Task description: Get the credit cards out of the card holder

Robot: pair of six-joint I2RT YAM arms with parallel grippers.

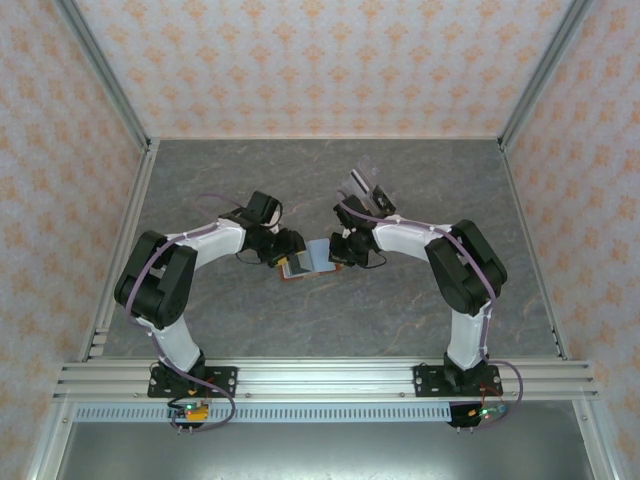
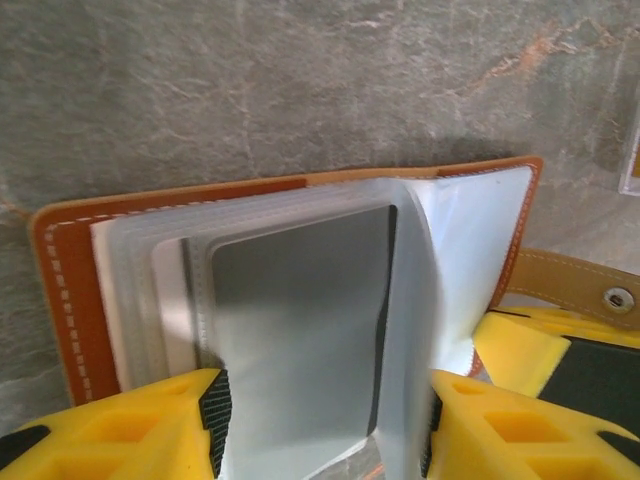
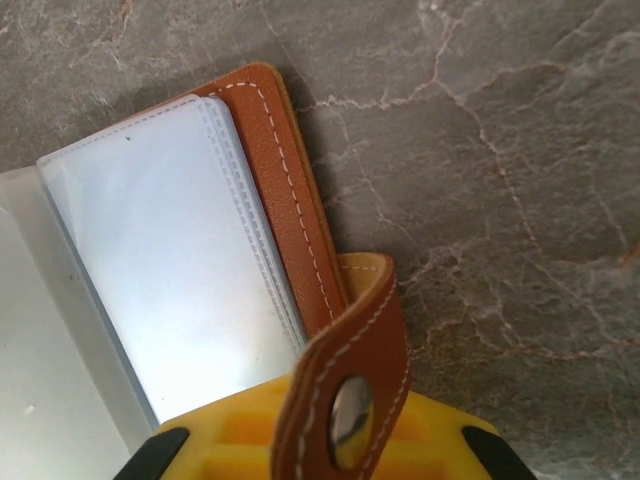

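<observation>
Left fingers [image 2: 130,430] sit either side of a clear sleeve [image 2: 415,330] standing up from the holder's [image 2: 70,290] stack. The sleeve's edges are right at the pads, but honestly I can't tell if they're squeezing it or just straddling it. The sleeve's bottom is cut off by the frame. Inside it is a grey card [image 2: 300,320], blurred through the plastic, no markings readable.

Right fingers [image 3: 240,440] are clenched on the holder's strap [image 3: 350,340], snap [image 3: 350,415] facing up, and they're mostly cut off too.

The holder lies open on the bench [image 1: 330,330] between both arms. The other sleeves [image 3: 170,270] just look milky, so I can't say what's in them. Something clear [image 1: 362,182] lies well behind the holder, too small to make out.
</observation>
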